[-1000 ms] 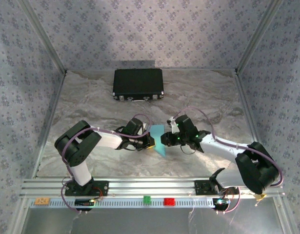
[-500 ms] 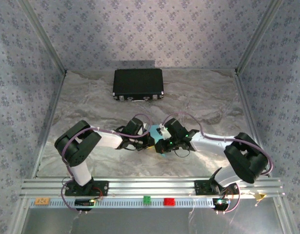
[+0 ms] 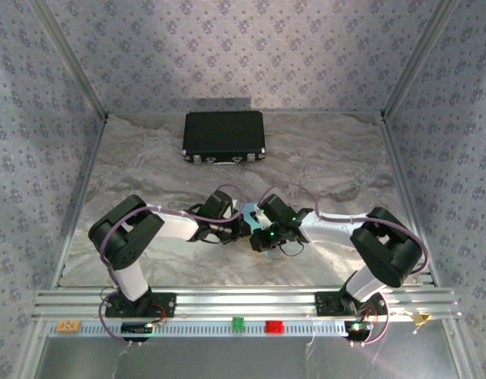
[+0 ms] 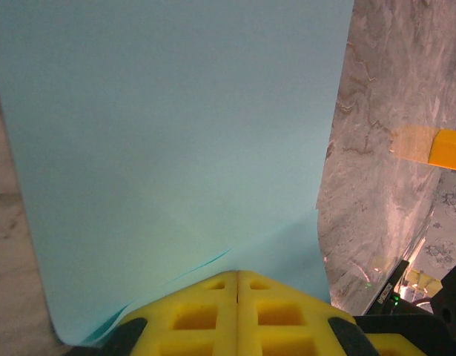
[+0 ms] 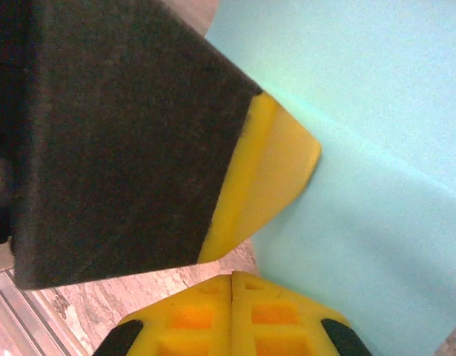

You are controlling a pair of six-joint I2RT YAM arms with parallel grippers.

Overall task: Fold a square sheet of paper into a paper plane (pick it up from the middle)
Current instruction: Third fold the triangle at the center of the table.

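Left tool (image 4: 237, 274) pinches the paper (image 4: 176, 133) (sheet stretching straight ahead); right tool (image 5: 232, 277), jaws together, sits just beside its edge.

the square sheet of paper (image 4: 176, 148) runs off the left wrist view's top, seemingly mostly covered overhead.
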